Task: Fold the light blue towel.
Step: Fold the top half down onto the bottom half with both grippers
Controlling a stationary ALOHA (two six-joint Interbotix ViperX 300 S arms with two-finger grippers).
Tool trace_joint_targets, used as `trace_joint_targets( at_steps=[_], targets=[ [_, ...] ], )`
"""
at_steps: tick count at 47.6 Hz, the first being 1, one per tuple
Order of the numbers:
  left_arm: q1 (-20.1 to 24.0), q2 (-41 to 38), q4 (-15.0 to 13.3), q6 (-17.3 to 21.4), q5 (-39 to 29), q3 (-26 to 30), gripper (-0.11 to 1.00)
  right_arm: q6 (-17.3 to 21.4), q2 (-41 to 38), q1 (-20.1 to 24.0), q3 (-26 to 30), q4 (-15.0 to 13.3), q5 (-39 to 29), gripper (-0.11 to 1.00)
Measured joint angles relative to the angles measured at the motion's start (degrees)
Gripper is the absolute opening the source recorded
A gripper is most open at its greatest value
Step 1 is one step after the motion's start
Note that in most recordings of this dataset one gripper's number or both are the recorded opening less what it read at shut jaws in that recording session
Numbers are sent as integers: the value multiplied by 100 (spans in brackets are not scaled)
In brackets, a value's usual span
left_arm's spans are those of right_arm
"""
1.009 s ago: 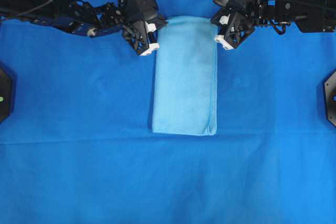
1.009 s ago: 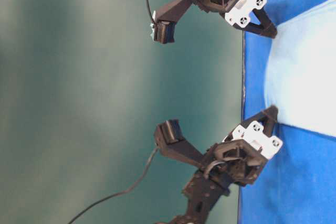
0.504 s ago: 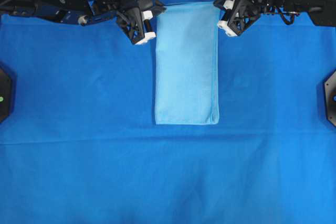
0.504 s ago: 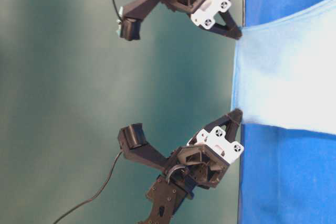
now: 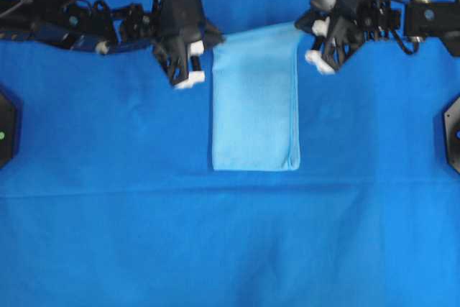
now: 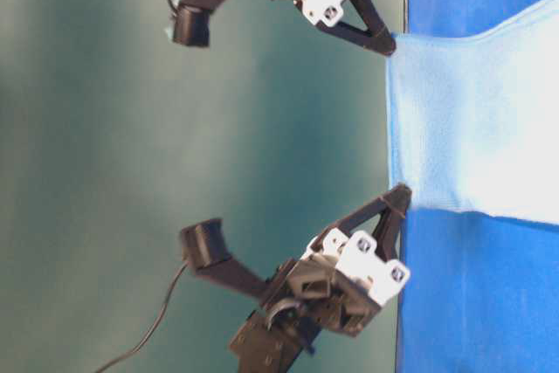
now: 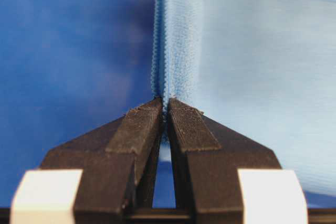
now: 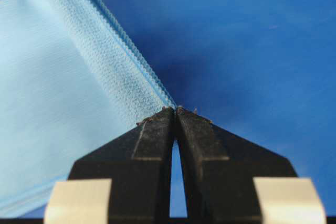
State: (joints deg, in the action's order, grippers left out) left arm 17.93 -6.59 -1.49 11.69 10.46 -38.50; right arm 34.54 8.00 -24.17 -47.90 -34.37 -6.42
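Risk: slippage. Left gripper (image 7: 165, 103) and right gripper (image 8: 175, 109), jaws clenched on far corners of the light blue towel (image 5: 255, 106), mid-bench; thin corner bites, uneven travel skews fold.

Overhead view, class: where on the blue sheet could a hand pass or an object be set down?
Free: the blue sheet below the light blue towel, and both flanks. Crowded: the top edge, where the left pincer and right pincer grip the towel's corners.
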Motion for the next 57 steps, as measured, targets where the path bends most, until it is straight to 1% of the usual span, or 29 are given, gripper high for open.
trace_joint_targets(
  at_steps=[3,5,11,17,22,24,31,35,39,47,57],
  targets=[
    [-176,114,-9,-114,-9,-132,5,0,167,246,-105,114,-79,4],
    [-308,176,-9,-114,-26,-193,5,-9,264,396,-167,176,-114,4],
    [-712,308,-9,-299,-35,-369,5,79,439,949,-290,475,-290,4],
    [-1151,387,-9,-316,-70,-457,5,308,483,1415,-334,650,-510,4],
    [-1468,396,-9,-325,-158,-457,5,510,483,1819,-334,729,-721,4],
    [-1582,396,-9,-360,-193,-448,5,668,483,2013,-334,747,-791,4],
    [-1898,378,-9,-343,-220,-439,5,1011,439,2443,-334,765,-879,4],
    [-1995,299,-9,-343,-220,-439,5,1151,352,2593,-334,765,-879,4],
    [-2048,149,0,-343,-202,-439,5,1239,176,2646,-334,765,-879,4],
    [-2092,-272,-9,-387,70,-422,5,1239,-211,2663,-316,773,-809,4],
    [-2136,-527,-9,-404,475,-448,5,1266,-334,2663,-343,765,-457,4]
  ],
)
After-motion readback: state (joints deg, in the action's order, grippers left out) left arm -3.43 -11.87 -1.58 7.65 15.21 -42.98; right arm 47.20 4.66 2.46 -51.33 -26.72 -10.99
